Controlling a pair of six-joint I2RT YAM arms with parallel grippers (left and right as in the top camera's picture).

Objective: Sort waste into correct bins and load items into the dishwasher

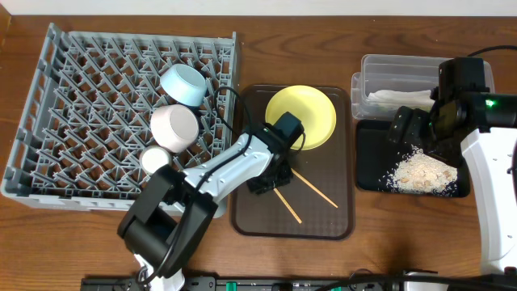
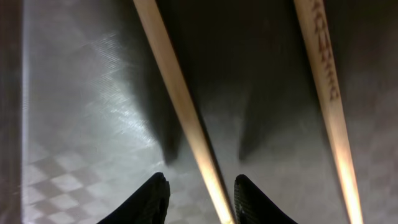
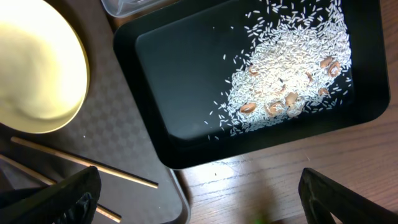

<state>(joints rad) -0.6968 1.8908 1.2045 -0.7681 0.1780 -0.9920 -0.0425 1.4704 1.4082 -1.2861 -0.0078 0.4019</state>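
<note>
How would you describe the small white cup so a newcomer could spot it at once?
Find the grey dish rack at the overhead view's left. Three round vessels line up near its right edge; the small white cup is the lowest in frame, under the whitish bowl and light blue bowl, and the smallest.

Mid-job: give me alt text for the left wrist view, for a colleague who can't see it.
The left gripper is open, with a black fingertip on either side of a wooden chopstick lying on the textured tray. A second chopstick lies to the right, outside the fingers.
</note>
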